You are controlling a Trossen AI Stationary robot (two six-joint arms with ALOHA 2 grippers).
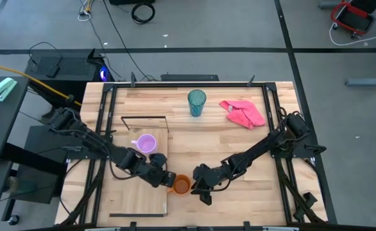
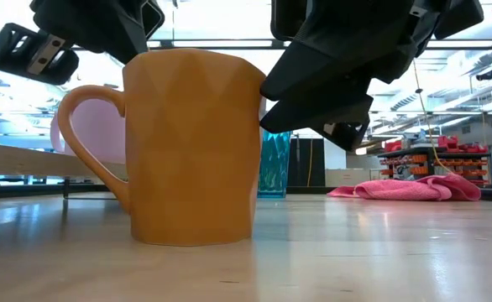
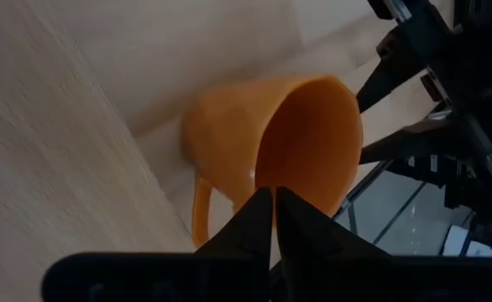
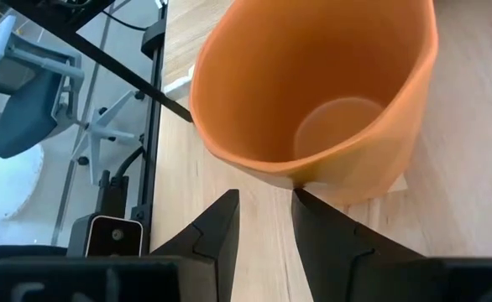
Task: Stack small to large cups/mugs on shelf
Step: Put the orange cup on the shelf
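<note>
Orange faceted mug with handle (image 1: 181,185) stands on the slatted wooden surface (image 1: 239,147) just right of the light-wood shelf (image 1: 143,192); left tool (image 1: 167,179) clenched on its rim, right tool (image 1: 199,186) released beside it.

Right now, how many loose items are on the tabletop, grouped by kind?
Mugs with handles: 2, the lilac mug and the orange mug
Tumblers: 1, the teal tumbler
Cloths: 1, the pink cloth
Shelf planks: 1, the shelf
Total: 5
</note>
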